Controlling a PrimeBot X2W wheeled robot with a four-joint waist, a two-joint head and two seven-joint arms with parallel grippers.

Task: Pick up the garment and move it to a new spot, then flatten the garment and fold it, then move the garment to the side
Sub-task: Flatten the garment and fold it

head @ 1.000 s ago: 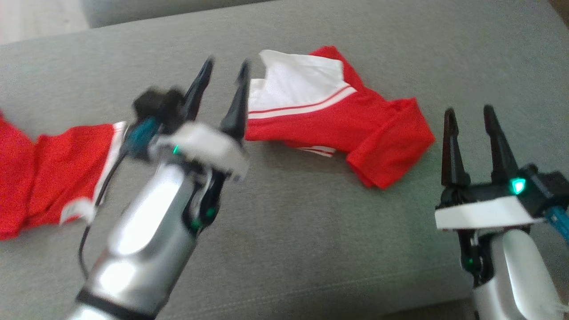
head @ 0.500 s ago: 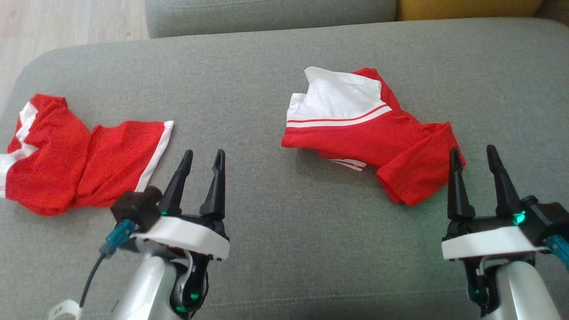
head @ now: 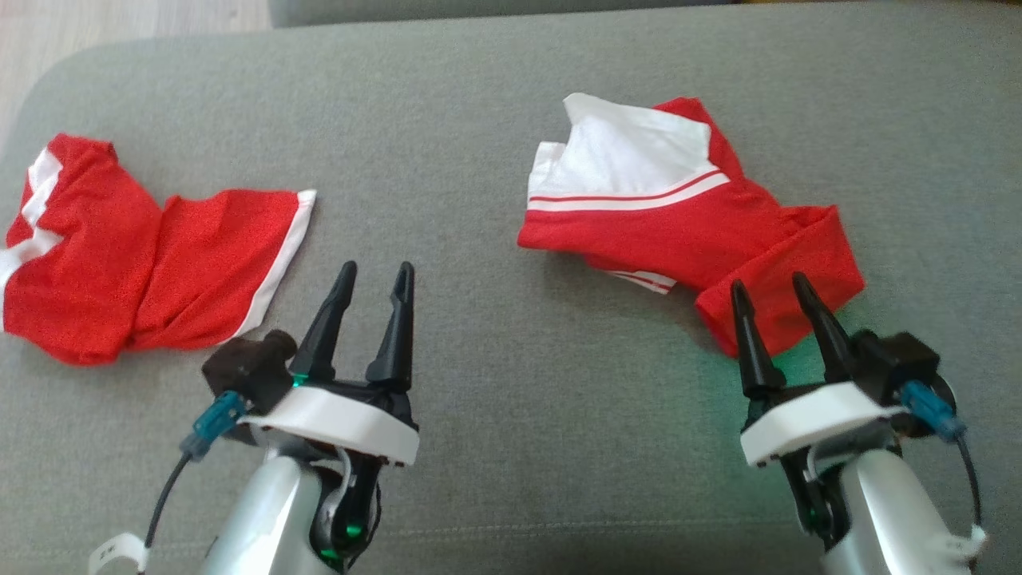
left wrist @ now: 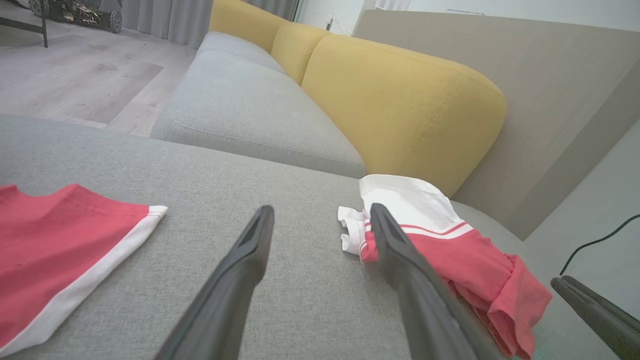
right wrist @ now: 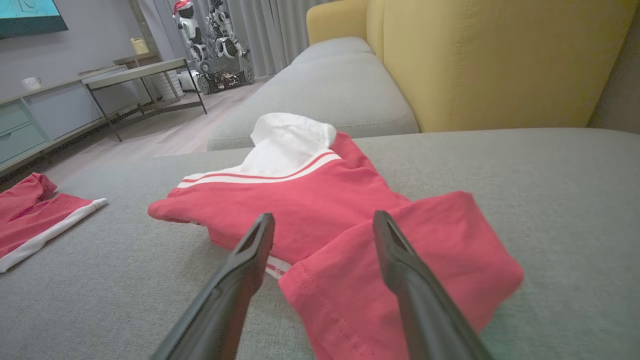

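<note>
A crumpled red and white garment [head: 663,231] lies on the right of the grey cushion [head: 495,447]. In the right wrist view the garment [right wrist: 310,200] shows a red sleeve bunched nearest me. My right gripper [head: 767,281] is open, its fingertips just over that sleeve's near edge; in the right wrist view the right gripper [right wrist: 324,216] has nothing between its fingers. My left gripper [head: 377,270] stands open over bare cushion between the two pieces of clothing. In the left wrist view the left gripper [left wrist: 321,210] is empty, with the garment [left wrist: 470,260] ahead to its right.
A second red piece with white trim [head: 120,263] lies flat at the cushion's left end. Yellow backrest cushions [left wrist: 400,100] and another grey seat [left wrist: 250,110] lie beyond. Wooden floor [left wrist: 60,75], a low table [right wrist: 145,75] and a cabinet [right wrist: 30,120] stand off the left side.
The head camera has shifted. My left arm has drawn back from the garment's left edge to the near left. My right gripper has moved in over the near sleeve.
</note>
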